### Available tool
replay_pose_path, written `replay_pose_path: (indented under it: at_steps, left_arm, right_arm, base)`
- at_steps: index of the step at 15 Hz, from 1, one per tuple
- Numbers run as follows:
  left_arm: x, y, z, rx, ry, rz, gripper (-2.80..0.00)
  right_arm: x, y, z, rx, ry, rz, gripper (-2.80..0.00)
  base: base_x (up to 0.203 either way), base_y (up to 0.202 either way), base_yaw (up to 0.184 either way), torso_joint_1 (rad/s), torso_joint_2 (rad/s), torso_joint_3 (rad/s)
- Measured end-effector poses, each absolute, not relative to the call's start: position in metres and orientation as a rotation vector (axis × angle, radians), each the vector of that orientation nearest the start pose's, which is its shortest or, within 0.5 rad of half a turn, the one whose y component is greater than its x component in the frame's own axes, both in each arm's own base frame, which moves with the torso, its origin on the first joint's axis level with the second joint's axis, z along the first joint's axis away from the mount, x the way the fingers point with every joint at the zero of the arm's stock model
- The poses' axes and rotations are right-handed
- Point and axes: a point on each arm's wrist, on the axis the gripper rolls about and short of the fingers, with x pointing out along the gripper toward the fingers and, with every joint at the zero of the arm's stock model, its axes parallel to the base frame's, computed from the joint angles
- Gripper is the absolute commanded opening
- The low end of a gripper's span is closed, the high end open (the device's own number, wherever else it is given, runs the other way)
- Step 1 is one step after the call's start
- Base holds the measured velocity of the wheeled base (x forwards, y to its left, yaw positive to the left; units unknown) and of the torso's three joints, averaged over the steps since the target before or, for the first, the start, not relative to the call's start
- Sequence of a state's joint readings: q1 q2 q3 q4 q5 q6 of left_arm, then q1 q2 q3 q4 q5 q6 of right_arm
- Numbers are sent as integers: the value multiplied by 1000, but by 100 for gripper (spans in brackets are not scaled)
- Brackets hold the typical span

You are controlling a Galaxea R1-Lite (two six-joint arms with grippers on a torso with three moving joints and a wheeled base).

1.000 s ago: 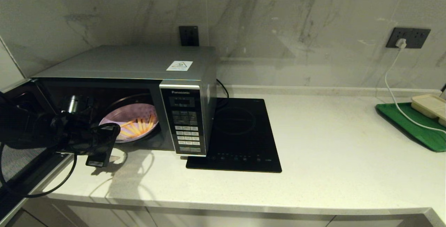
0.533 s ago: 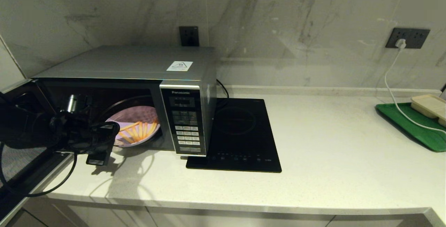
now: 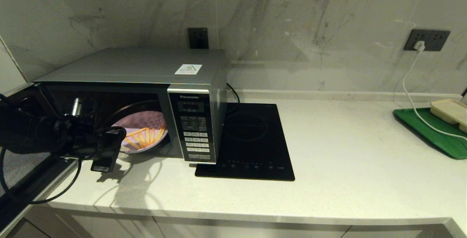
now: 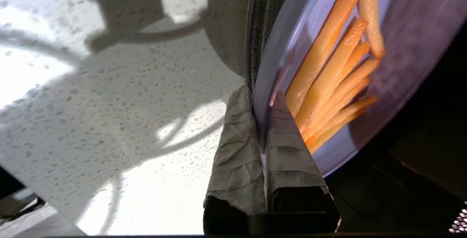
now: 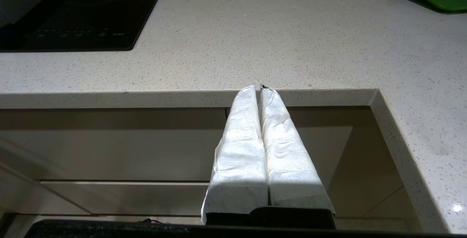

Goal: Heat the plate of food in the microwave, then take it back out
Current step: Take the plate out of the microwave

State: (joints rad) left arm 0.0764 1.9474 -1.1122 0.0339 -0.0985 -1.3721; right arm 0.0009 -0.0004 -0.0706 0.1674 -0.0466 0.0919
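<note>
A: What is the left gripper (image 4: 262, 97) doing?

B: Its two wrapped fingers (image 4: 235, 150) are clamped on the near rim of the plate of food (image 4: 412, 30), at the mouth of the microwave (image 3: 146, 66).

A: Where is the plate?

B: Inside the open cavity, at its front edge; the fries (image 4: 335, 70) lie just past the fingers. The countertop (image 4: 109, 121) is below.

A: And the right gripper (image 5: 259, 88)?

B: Pressed closed on nothing, parked off the counter's front edge, well away from the black cooktop (image 3: 248, 143).
</note>
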Motion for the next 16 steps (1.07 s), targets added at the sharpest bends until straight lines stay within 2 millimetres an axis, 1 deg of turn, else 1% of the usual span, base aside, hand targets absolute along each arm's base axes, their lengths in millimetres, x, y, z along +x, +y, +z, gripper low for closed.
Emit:
replay_pose_path:
  at_steps: [4,9,12,16]
  left_arm:
    - [357,21,136,-1349,704,527,-280]
    - [361,12,142,-1343,700,489,-280]
    - [358,11,142,-1341,716,501,-280]
    - [348,11,147,-1338,726,510,-280]
  right_arm:
    - [-29,-1,78,90,95,-49,-280]
    - [-29,-1,78,89,95,-49,-280]
    - [-29,-1,78,89,95,-49,-280]
    - [-29,-1,78,89,95,-49,-280]
  base:
    - [0,0,0,0,0,0]
    - [0,0,0,0,0,0]
    - [0,0,0,0,0,0]
    - [0,0,0,0,0,0]
